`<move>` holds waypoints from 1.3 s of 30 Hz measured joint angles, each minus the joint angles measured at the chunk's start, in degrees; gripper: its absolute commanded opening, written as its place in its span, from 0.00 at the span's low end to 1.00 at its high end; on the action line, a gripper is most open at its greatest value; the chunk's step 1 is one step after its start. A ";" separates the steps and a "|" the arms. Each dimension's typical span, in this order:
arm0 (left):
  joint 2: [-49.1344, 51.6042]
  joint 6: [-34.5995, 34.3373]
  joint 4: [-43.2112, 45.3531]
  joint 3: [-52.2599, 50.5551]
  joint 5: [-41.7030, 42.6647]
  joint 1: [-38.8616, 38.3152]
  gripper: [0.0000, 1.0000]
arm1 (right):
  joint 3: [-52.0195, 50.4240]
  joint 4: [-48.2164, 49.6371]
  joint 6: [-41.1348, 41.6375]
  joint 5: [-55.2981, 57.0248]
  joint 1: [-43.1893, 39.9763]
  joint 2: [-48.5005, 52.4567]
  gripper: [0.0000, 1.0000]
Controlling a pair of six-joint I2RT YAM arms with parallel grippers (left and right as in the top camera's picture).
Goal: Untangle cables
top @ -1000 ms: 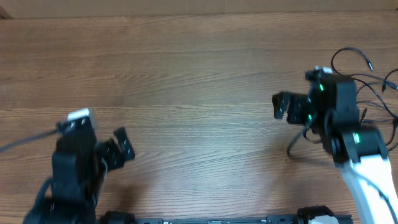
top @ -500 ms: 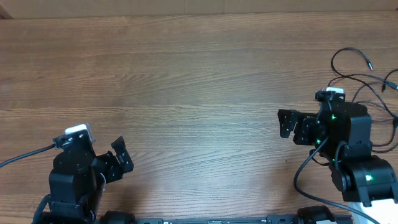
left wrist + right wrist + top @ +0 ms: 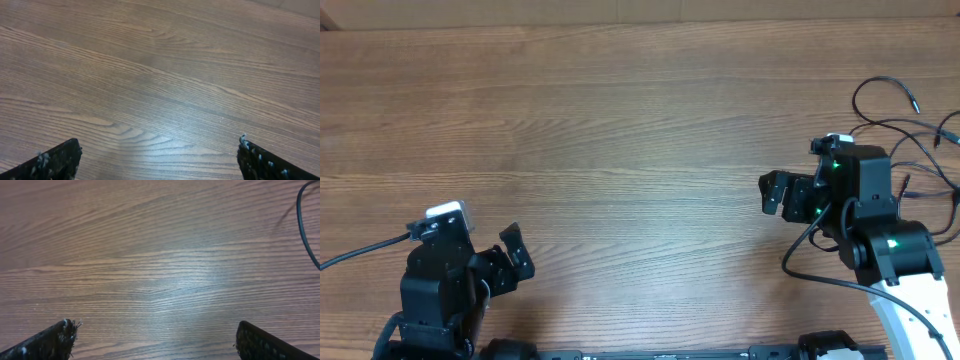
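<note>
Wood-grain table [image 3: 620, 120], bare across the middle and the 9 o'clock side. Cables [image 3: 908, 128] lie at the 3 o'clock edge in the overhead view: thin black strands in loose overlapping loops. One plug end points toward 1 o'clock, and some strands run out of frame. Part of the tangle sits under or behind the right arm, so its full extent can't be told.

Right gripper [image 3: 770, 195] has its fingers [image 3: 45, 342] spread wide and holds nothing. It points toward 9 o'clock, away from the cables, so the pile is behind the wrist and not between the fingers. A black arc [image 3: 302, 225] shows at the 2 o'clock corner of the right wrist view; can't tell if it is a task strand or arm wiring.

Left gripper [image 3: 517, 252] is parked near 7 o'clock, well apart from the cables. Its fingers [image 3: 55, 160] are also wide and empty, with only wood below.

Judgement: no strand is grasped yet. The right arm likely has to swing toward 3 o'clock to reach the pile, and the left must cross the table to help pull strands apart.
</note>
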 measured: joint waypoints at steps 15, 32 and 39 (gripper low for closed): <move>0.00 0.00 -0.02 -0.11 0.00 0.02 1.00 | -15.96 26.93 -3.50 1.53 -0.57 -24.81 1.00; 0.00 0.00 -0.02 -0.15 0.00 0.00 0.99 | -44.17 56.39 -4.13 1.88 -4.28 -53.46 1.00; 0.00 0.00 -0.02 -0.15 0.00 0.02 0.99 | -50.03 63.60 -4.74 1.88 -6.16 -56.78 1.00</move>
